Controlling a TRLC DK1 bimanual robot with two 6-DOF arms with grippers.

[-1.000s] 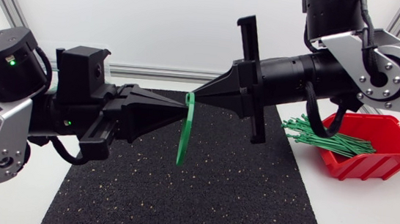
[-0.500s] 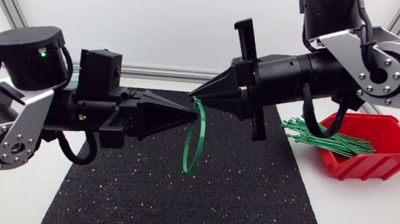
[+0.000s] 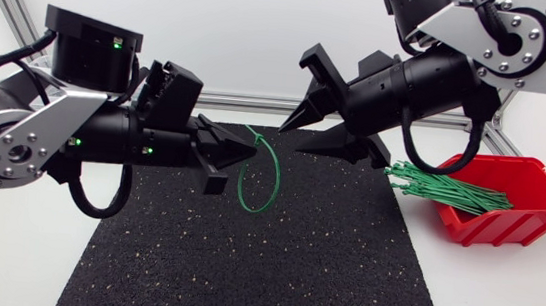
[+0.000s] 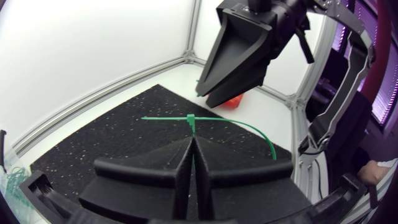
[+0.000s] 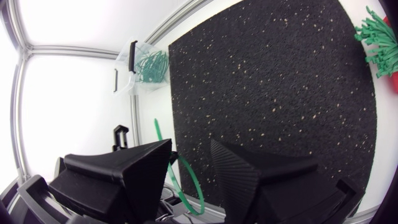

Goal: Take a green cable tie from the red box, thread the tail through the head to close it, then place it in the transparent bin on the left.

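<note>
The green cable tie (image 3: 260, 175) is closed into a loop and hangs from the tip of my left gripper (image 3: 250, 144), which is shut on it near its head. In the left wrist view the tie's head (image 4: 191, 120) sits just ahead of the closed fingertips, the tail pointing to one side and the loop curving to the other. My right gripper (image 3: 292, 140) hovers just right of the loop, open and holding nothing. In the right wrist view the loop (image 5: 181, 171) shows between its spread fingers (image 5: 146, 168). The red box (image 3: 518, 212) at the right holds several green ties (image 3: 442, 188). The transparent bin (image 5: 146, 65) stands beyond the mat's far corner.
A black speckled mat (image 3: 262, 263) covers the middle of the table under both grippers. The transparent bin has several green ties in it; my left arm hides it in the head view. Aluminium frame rails run along the table's back edge (image 3: 228, 98).
My right gripper has opened, let go of the tie and drawn back up to the right. The tie went from a straight strip to a closed loop, held now by my left gripper alone.
</note>
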